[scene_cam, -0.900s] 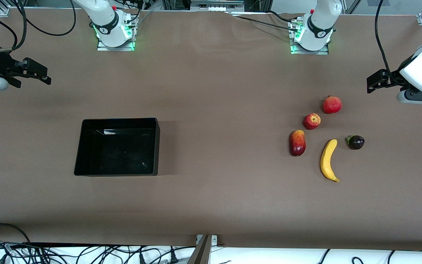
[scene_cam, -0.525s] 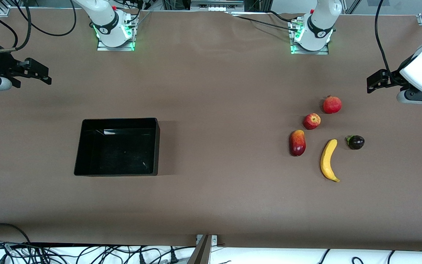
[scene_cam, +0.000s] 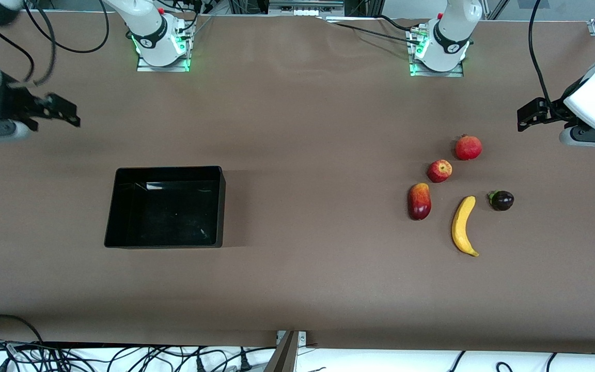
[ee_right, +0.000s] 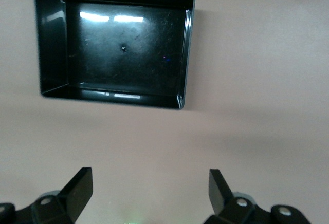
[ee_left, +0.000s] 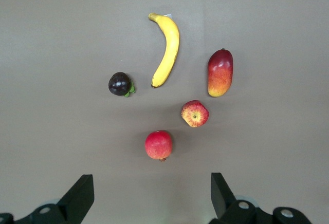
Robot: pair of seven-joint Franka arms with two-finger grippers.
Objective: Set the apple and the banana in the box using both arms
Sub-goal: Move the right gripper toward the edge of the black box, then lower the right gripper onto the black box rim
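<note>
Apple (scene_cam: 439, 171) and banana (scene_cam: 463, 226) on table, well apart from both spread-open grippers, left gripper (scene_cam: 527, 114), right gripper (scene_cam: 62, 111)

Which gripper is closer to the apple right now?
Left. The left gripper hangs open above the table beside the fruit cluster holding the apple; the right gripper is open past the box.

Tabletop (scene_cam: 302, 129): brown, matt, soft like cloth. Box (scene_cam: 116, 206): black plastic, shiny walls, bright light spots inside. Banana (scene_cam: 463, 225): smooth yellow skin. Apple (scene_cam: 439, 170): smooth, bit shiny. Both pincers black, matt
</note>
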